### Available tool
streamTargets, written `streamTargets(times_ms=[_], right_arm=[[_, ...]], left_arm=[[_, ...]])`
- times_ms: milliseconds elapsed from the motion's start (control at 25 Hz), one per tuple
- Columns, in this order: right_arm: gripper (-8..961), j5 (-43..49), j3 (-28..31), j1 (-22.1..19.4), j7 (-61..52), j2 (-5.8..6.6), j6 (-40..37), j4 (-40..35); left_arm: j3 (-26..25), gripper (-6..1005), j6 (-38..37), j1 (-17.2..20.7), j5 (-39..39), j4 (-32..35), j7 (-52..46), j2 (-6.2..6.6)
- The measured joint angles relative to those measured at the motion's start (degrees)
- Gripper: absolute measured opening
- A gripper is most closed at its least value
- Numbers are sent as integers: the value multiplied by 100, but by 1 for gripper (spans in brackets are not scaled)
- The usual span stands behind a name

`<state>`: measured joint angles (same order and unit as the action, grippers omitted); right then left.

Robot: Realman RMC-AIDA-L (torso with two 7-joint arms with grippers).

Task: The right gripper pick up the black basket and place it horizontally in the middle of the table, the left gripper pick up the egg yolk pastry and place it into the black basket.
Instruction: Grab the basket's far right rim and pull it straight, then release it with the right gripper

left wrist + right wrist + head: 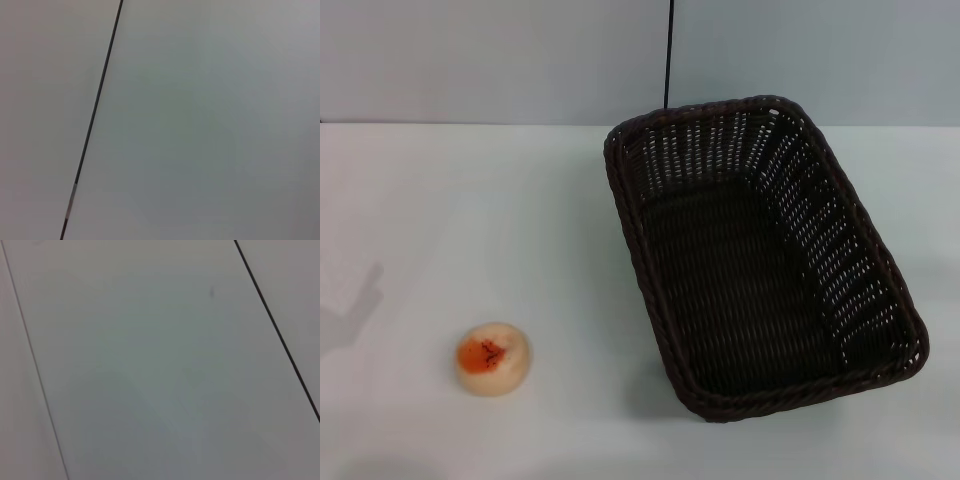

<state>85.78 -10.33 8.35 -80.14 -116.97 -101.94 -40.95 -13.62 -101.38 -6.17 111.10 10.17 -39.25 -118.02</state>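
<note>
- Head view: a white desk (520, 220) fills the scene, with a pale wall behind its far edge. The black basket (760, 260) sits on the right half of the desk — a large, dark woven rectangle, open side up and empty, with a braided rim and slatted sloping sides. It lies skewed, one short end at the far edge, the other reaching toward the near right corner.
- Head view: the egg yolk pastry (493, 358) rests on the desk toward the near left corner, well apart from the basket. It is a small round cream bun with an orange-red patch on top.
- Head view: neither arm nor claw appears here. A faint grey shadow falls on the desk by the left edge.
- Left wrist view: only a plain pale surface crossed by one thin dark line. The left claw is out of sight, so its state cannot be told.
- Right wrist view: again a plain pale surface with thin lines — the right claw is out of sight too.
</note>
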Motion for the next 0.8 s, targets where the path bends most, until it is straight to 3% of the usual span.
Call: streamTargets(times_ms=[200,320,360,480,520,640,680,720,760,800], right_arm=[[739,112,-26,51,-172,36,140,-73],[732,568,-19,244,-832,211,128,-372],[729,568,-19,244,-832,211,128,-372],[722,1116,-89,496,-1815,338,85,-1113],[720,1718,-187,755,-2709,456,39,-1760],[712,2898,-403,1344,-3931,726,-212,-2532],[710,2898,-403,1344,-3931,726,-212,-2532],[708,3809,-498,1856,-4581,929,-515,-2738],[705,3809,-498,1856,-4581,929,-515,-2738],[703,4777,-597,2446,-5093,1119,-822,-2704]], left_arm=[[0,840,26,-6,0,-39,-1,-3],[0,840,100,-30,0,-46,4,-9],[0,840,100,-30,0,-46,4,-9],[0,840,164,-80,0,-48,-2,-12],[0,840,171,-98,0,-48,-2,-11],[0,840,179,-127,-1,-47,-3,-7],[0,840,179,-127,-1,-47,-3,-7],[0,839,209,-153,-1,-46,-4,-5],[0,839,209,-153,-1,-46,-4,-5],[0,839,225,-158,-1,-46,-4,-4]])
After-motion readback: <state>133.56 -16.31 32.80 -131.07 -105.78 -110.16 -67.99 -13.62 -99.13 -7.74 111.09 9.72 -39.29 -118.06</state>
